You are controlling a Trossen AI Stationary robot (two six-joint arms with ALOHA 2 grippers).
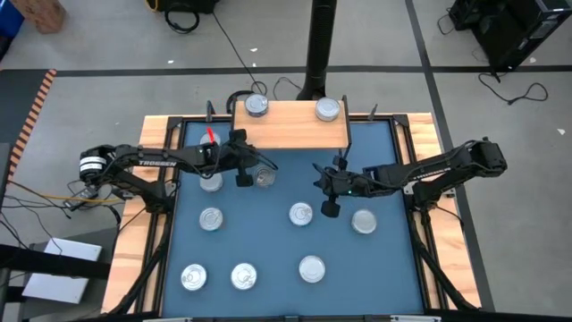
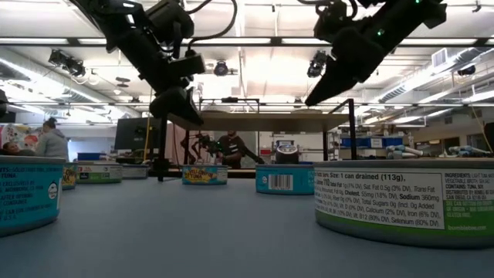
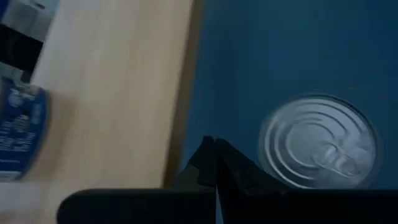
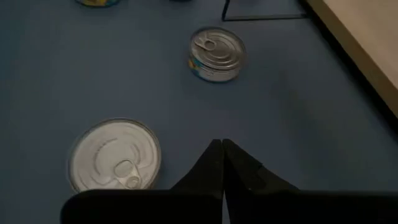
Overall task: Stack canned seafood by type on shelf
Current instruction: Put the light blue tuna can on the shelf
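- Dark fingers of the left end effector [image 1: 242, 182] are pressed together and hold nothing; it hangs above the blue mat [image 1: 268, 233] just in front of the shelf [image 1: 290, 125], with a tin [image 1: 264, 177] close beside it.
- Right end effector [image 1: 329, 209] is likewise closed and empty, raised over the mat near a silver-topped tin [image 1: 301, 213].
- Two tins [image 1: 256, 105] already sit on the wooden shelf, at its far edge and well apart; nine or so more lie scattered on the mat.
- Judgement: the step in hand is a fresh pick. Spread the fingers before descending, straddle the tin across its rim, and grip low on the side wall.
- Check the side label first, so each tin lands squarely on its own kind.
- Risk: the two arms are working near each other at the mat's middle.
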